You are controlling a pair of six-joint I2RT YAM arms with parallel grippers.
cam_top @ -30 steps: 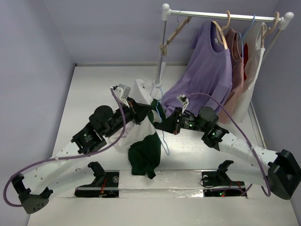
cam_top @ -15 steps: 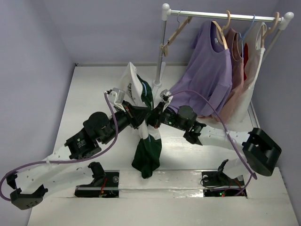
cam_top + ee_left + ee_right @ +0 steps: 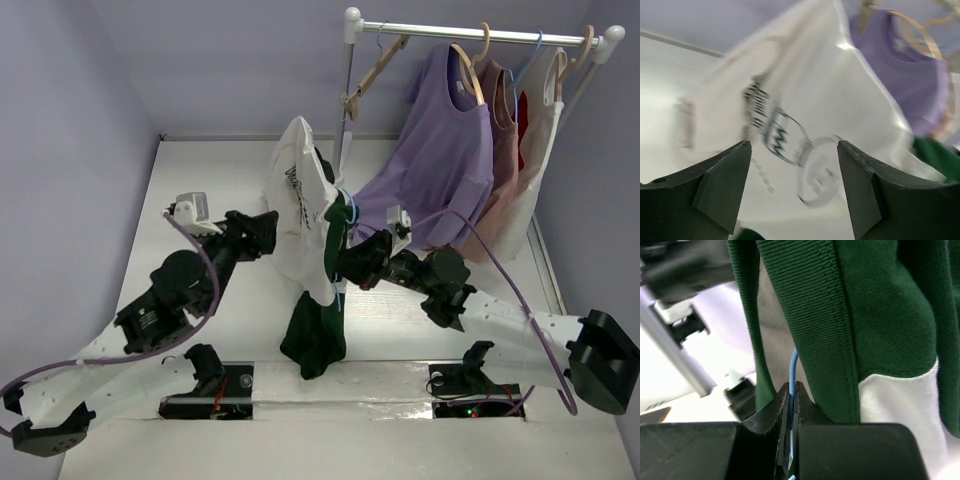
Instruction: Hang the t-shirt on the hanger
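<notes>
Shirt: the t-shirt (image 3: pixel 305 210) hangs raised between my arms, draped on the hanger (image 3: pixel 792 365).
Right gripper (image 3: pixel 791 390): clamped on the hanger.
Left gripper (image 3: pixel 793 150): fingers wide, empty, facing the print (image 3: pixel 782 137).
Step, my judgement: hold hanger level, ease the loose shoulder down.
Views: only right wrist shows that clamp; overhead shows the whole drape.
</notes>
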